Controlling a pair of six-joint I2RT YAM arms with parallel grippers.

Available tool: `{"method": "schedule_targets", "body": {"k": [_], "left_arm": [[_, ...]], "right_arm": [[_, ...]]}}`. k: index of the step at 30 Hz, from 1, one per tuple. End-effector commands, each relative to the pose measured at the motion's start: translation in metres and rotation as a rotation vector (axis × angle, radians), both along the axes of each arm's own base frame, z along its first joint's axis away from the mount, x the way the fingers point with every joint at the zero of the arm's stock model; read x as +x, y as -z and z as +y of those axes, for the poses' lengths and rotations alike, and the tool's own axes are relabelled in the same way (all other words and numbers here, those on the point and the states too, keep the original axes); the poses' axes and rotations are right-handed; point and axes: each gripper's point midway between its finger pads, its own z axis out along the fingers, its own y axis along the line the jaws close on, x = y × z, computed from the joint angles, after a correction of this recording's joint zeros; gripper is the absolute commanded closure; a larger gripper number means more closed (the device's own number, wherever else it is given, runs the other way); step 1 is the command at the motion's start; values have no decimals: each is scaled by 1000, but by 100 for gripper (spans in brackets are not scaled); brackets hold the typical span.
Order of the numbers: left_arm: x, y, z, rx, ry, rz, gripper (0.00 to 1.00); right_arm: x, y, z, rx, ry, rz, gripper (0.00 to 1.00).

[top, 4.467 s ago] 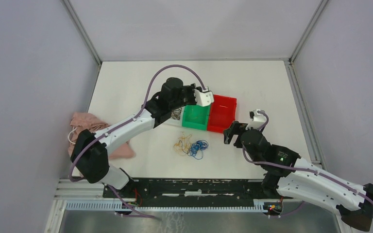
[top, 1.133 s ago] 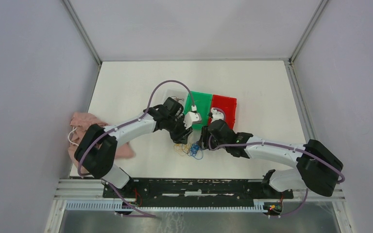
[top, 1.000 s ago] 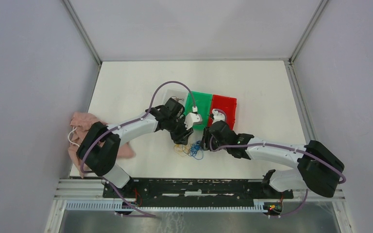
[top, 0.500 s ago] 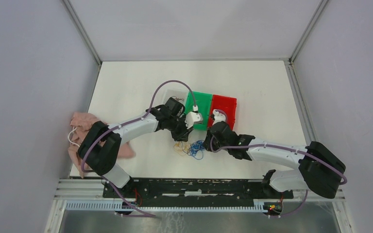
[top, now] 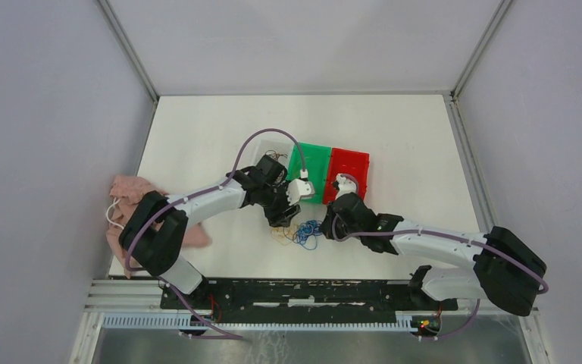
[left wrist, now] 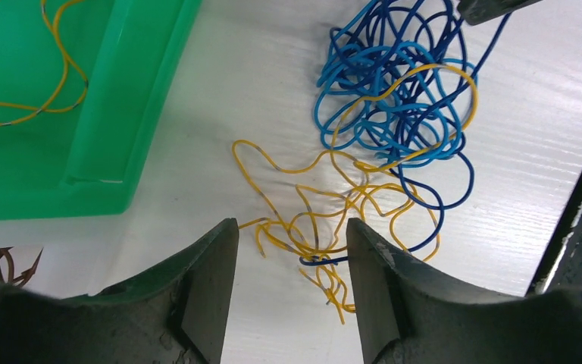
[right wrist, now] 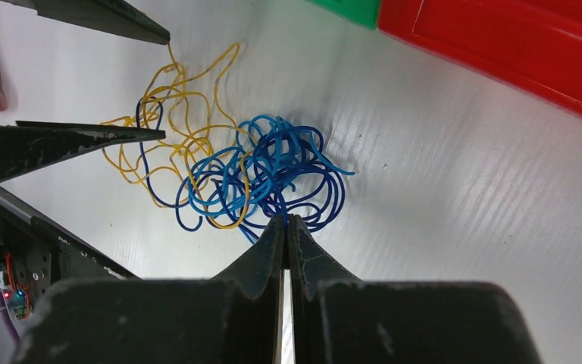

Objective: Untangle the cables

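The cables lie in a knot on the white table: yellow strands (left wrist: 326, 205) (right wrist: 168, 129) looped into a blue bundle (left wrist: 394, 98) (right wrist: 276, 171), seen from above as a small tangle (top: 297, 231). My left gripper (left wrist: 292, 227) (top: 283, 221) hovers open over the yellow strands, which lie between its fingers (left wrist: 212, 280). From the right, my right gripper (right wrist: 286, 220) (top: 324, 225) is shut on the near edge of the blue bundle. One yellow strand still runs through the blue loops.
A green bin (left wrist: 151, 91) (top: 316, 149) holding a yellow strand (left wrist: 23, 83) sits beside a red bin (right wrist: 515, 45) (top: 352, 161) behind the tangle. Brown strands (top: 274, 158) lie in a white tray further left. A pink cloth (top: 132, 193) is at the table's left edge.
My right gripper has closed on the blue bundle and drawn back slightly to the right. My left gripper has opened and is now closing over the yellow strands.
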Motion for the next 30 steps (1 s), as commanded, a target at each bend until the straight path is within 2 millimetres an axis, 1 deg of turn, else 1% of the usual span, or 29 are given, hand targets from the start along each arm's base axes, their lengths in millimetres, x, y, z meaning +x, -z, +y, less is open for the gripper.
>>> {"method": "schedule_targets", "body": {"k": [1,2,3,5,7,8,9,12,14,19,20,22,26,27,30], "left_arm": [[16,0,-3,6,43,-102,39],[17,1,-2,10,44,-108,43],[19,2,-1,15,48,-115,49],[23,1,-2,15,40,-121,67],[25,-2,-1,8,30,-115,89],[26,-4,0,9,27,-117,94],[26,-5,2,14,26,-119,96],[25,-11,17,43,25,-138,97],[27,-18,28,69,30,-183,97],[38,-52,55,140,30,-357,97],[41,-61,59,151,19,-386,97],[45,-83,62,135,3,-435,97],[44,-135,61,58,-34,-516,97],[43,-144,61,45,-40,-528,97],[46,-192,61,-10,-71,-612,97]], "right_arm": [[4,-16,5,58,10,-39,96],[4,-17,5,59,9,-41,97],[4,-17,5,57,8,-41,97],[3,-16,4,53,6,-41,99],[2,-15,2,45,7,-37,100],[2,-13,0,40,7,-37,100],[1,-13,-1,37,9,-37,100],[-2,-8,-8,22,17,-35,100],[-4,-6,-13,16,23,-38,100],[-9,3,-26,-9,39,-32,100],[-10,4,-28,-10,42,-30,100],[-12,7,-31,-14,48,-25,100],[-14,12,-36,-21,57,-19,100],[-14,12,-37,-24,59,-19,100],[-16,17,-41,-39,65,-10,100]]}}
